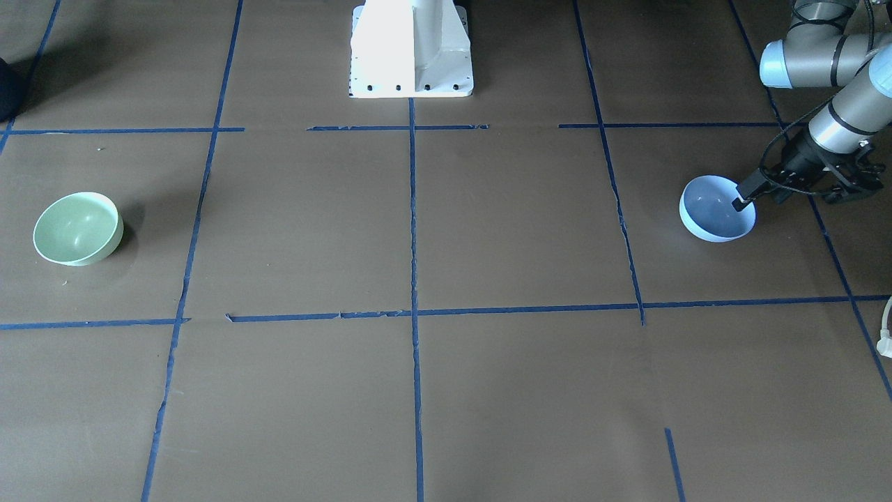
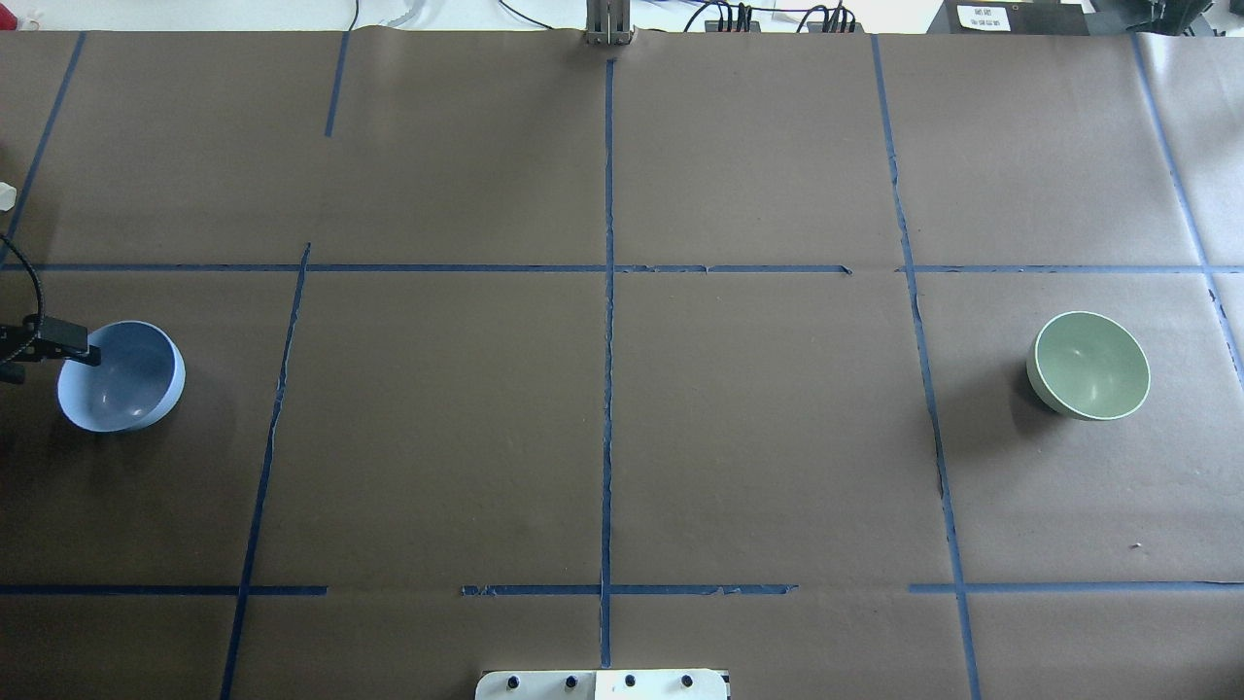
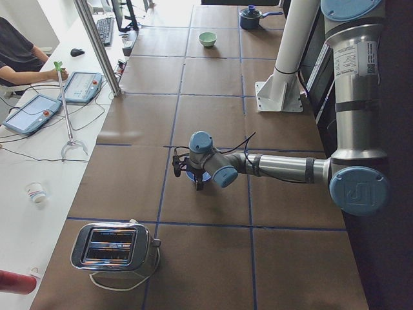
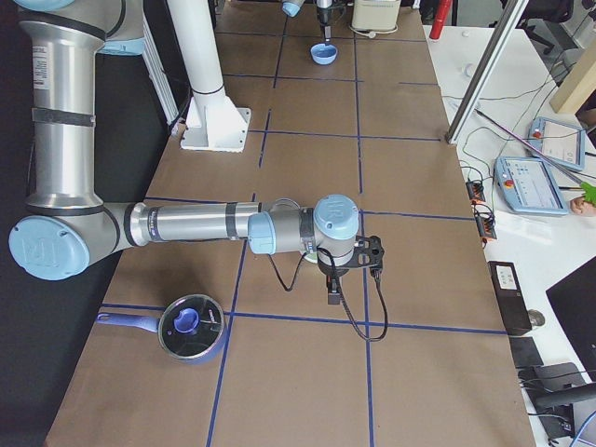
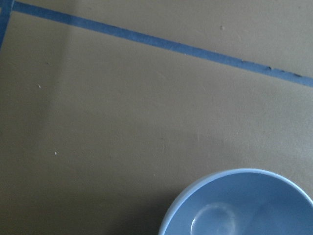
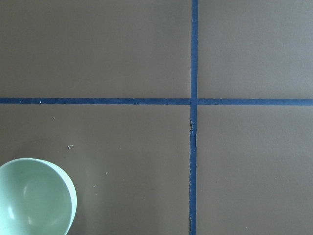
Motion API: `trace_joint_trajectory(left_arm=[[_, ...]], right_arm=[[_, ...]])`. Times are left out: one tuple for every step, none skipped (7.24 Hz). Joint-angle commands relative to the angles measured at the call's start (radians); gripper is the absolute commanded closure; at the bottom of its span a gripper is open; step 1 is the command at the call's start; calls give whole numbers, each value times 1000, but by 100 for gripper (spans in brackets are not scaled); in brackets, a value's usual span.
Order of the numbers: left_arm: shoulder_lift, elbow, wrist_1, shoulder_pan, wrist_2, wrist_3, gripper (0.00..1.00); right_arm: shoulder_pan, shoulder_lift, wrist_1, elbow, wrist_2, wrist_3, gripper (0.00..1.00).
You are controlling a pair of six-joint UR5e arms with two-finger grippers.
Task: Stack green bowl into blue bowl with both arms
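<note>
1. A small round pale blue bowl [image 1: 716,213] sits on the brown paper tabletop [image 1: 488,230], far over on the robot's left side.
2. A small round pale green bowl [image 1: 78,229] sits far over on the robot's right side. The two bowls are well apart, and both have the open side up.
3. The silver-grey left arm [image 3: 284,168] stretches out low and flat over the tabletop. Its wrist bends down, so its jaws point down at the blue bowl.
4. One black finger [image 1: 747,195] reaches over the rim on the side of the blue bowl away from the middle. Its tip is just inside the bowl. The other finger is hard to see, but these jaws are wide open and not holding the rim.
5. The silver-grey right arm [image 4: 186,223] stretches out flat too. Its wrist turns down and its jaws hang above the tabletop, pointing down. They show only from the side, but they are wide open.
6. The right wrist view shows the green bowl in its bottom left corner, next to a cross of blue tape lines [image 6: 193,147].
7. The left wrist view shows the blue bowl at its bottom edge.
8. A white square pedestal [image 1: 411,49] stands at the robot's edge of the tabletop.
</note>
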Motion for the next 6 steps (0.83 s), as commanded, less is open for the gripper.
trace_joint_trajectory(left_arm=[[0, 36, 0, 45, 11, -4, 3], [-1, 40, 1, 48, 11, -2, 12], [0, 40, 1, 48, 12, -5, 46], [0, 33, 1, 48, 11, -5, 75], [0, 27, 4, 46, 5, -2, 93], [0, 24, 6, 46, 0, -4, 99]], right_arm=[[-1, 2, 1, 1, -1, 2, 0], [-1, 2, 1, 2, 1, 2, 0], [-1, 2, 1, 2, 1, 2, 0], [-1, 2, 1, 1, 1, 2, 0], [-1, 0, 0, 1, 3, 2, 0], [-1, -3, 0, -4, 3, 0, 0]])
